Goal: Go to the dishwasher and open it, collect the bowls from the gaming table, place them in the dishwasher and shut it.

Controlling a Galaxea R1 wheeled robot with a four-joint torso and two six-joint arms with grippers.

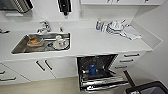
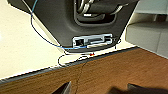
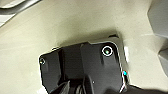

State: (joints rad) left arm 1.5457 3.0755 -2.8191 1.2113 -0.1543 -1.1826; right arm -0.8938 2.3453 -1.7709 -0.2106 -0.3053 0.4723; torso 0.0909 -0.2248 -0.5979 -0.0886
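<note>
We face the built-in stainless-steel dishwasher [image 1: 100,71] below the white counter [image 1: 100,42], right of the steel sink [image 1: 41,43]; its door hangs open, something blue [image 1: 92,69] in the rack. Loading seems underway; we cannot tell either gripper's state. Remaining bowls need collecting.

A white worktop [image 1: 100,41] is running along white walls, holding a steel sink [image 1: 20,46]; white cabinet drawers [image 1: 130,60] are sitting above pale flooring [image 1: 50,87].
</note>
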